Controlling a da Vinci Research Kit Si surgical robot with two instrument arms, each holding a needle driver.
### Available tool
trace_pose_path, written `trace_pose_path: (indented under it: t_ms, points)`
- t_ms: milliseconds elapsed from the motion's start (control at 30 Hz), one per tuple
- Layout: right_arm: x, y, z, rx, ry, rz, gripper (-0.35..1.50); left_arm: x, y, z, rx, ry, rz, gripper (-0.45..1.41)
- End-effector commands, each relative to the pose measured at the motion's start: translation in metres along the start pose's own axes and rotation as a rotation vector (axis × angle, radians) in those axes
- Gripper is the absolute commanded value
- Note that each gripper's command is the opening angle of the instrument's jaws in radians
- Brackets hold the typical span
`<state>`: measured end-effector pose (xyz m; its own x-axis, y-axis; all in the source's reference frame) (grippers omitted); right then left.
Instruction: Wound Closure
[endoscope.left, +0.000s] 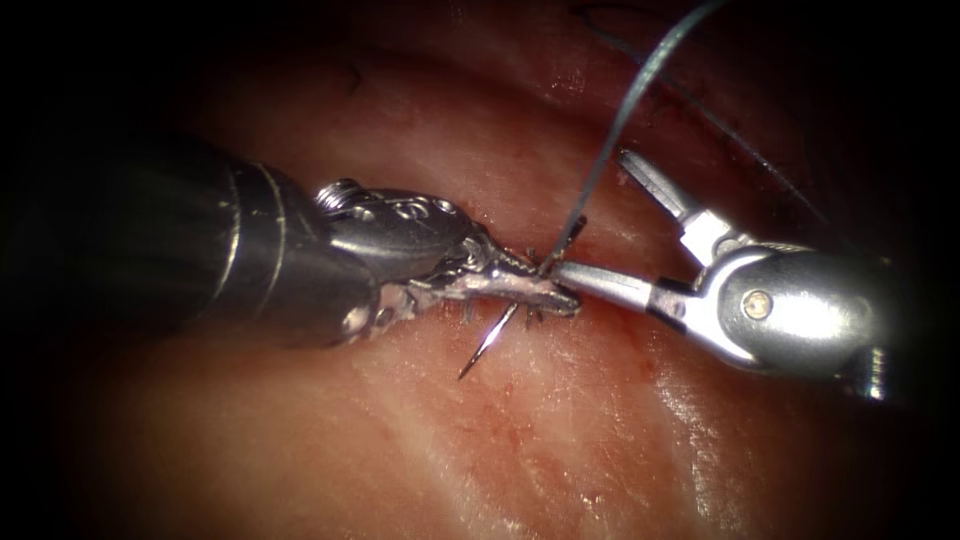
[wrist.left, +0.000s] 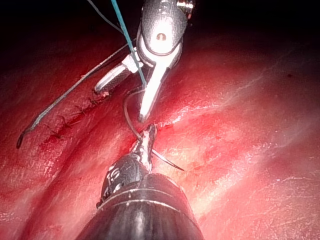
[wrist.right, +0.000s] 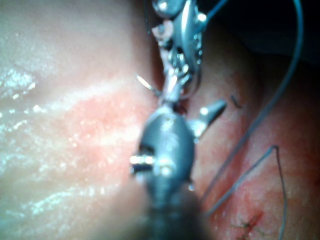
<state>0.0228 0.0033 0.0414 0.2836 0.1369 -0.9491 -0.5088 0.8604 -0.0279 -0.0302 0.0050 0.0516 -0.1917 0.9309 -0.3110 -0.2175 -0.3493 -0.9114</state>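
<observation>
Left tool (endoscope.left: 545, 288): jaws clamped on the needle's mid-curve, to one side of the cut.
Needle (endoscope.left: 487, 345): sharp tip free above the tissue (endoscope.left: 560, 440).
Right tool (endoscope.left: 600, 225): jaws spread wide, holding nothing, lower jaw at the needle.
Thread (endoscope.left: 625, 110): rises from the needle.

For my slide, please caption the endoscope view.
Left tool grips the curved steel needle mid-curve; open right tool holds nothing beside blue thread.

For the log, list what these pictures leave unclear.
- Needle: its stretch under the left tool is hidden in the endoscope view.
- Thread: runs off the endoscope picture's top edge.
- Right tool: blurred in its own wrist view, so contact with the needle is unclear.
</observation>
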Motion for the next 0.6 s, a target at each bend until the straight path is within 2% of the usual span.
trace_pose_path:
  t_ms: [33,300,500,533,600]
  points:
    - [-0.0002,-0.0007,0.0008,0.01,0.009,0.001,1.28,-0.0007,-0.0003,0.0008,0.0,-0.001,-0.001,-0.45]
    - [0.0002,-0.0013,0.0014,0.022,0.024,-0.017,1.16,-0.0011,-0.0002,0.0012,0.002,0.0,0.001,-0.45]
    - [0.0002,-0.0018,0.001,0.044,0.015,-0.021,0.66,-0.0011,-0.0001,0.0012,0.0,0.0,0.007,-0.45]
    - [0.0001,-0.0019,0.001,0.044,0.015,-0.023,0.64,-0.0012,0.0,0.0012,-0.005,-0.002,0.007,-0.45]
    - [0.0,-0.0019,0.001,0.048,0.011,-0.024,0.47,-0.0013,0.0,0.0012,-0.005,-0.002,0.013,-0.45]
